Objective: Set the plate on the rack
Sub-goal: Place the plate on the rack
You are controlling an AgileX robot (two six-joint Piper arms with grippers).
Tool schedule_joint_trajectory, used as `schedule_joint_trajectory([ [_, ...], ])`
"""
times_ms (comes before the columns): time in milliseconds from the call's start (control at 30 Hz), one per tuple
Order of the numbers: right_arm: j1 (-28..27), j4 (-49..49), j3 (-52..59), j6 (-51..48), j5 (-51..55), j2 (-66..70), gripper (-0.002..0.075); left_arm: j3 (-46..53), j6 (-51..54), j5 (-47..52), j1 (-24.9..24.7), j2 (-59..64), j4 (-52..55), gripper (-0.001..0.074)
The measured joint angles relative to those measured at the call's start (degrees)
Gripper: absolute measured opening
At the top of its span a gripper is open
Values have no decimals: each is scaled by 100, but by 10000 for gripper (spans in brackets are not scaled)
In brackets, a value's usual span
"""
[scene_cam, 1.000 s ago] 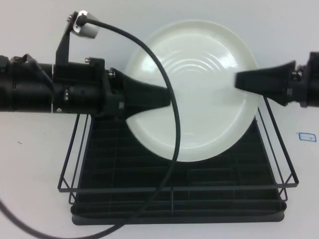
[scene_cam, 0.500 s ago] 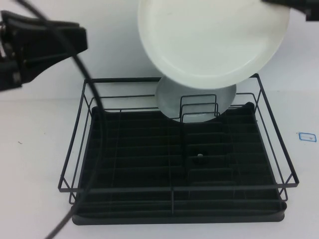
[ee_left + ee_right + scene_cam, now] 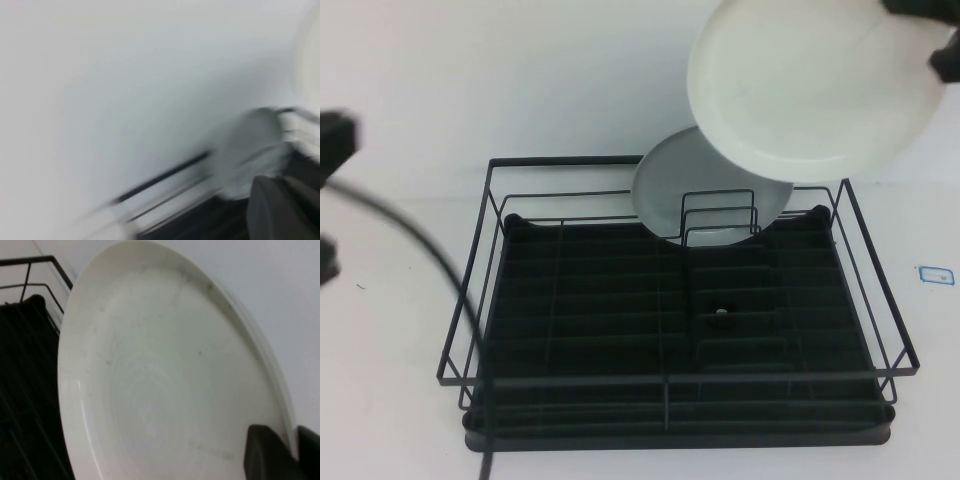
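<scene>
The glossy white plate (image 3: 815, 85) hangs in the air above the rack's far right corner, tilted, held by its rim. My right gripper (image 3: 930, 25) is at the top right, shut on the plate's edge; in the right wrist view its fingers (image 3: 265, 455) pinch the rim of the plate (image 3: 165, 380). The black wire rack (image 3: 665, 380) with its ribbed drip tray sits in the middle of the table; a corner shows in the right wrist view (image 3: 25, 340). My left gripper (image 3: 332, 140) is far left, away from the plate, blurred in the left wrist view (image 3: 280, 205).
A duller grey plate (image 3: 705, 195) stands upright in the wire dividers at the rack's back; it also shows in the left wrist view (image 3: 250, 150). A black cable (image 3: 440, 270) crosses the rack's left side. A small label (image 3: 937, 274) lies on the table at right.
My left gripper has let go of the white plate and drawn back to the left. My right gripper alone has carried the plate up and right, uncovering the grey plate.
</scene>
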Motion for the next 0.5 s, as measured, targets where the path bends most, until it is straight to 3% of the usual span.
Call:
schedule_joint_trajectory([
  [267, 486, -749, 0, 113, -660, 448, 92, 1722, 51, -1725, -105, -1584, 253, 0],
  [500, 740, -1073, 0, 9, -1353, 879, 92, 2662, 235, -3117, -105, -2619, 32, 0],
])
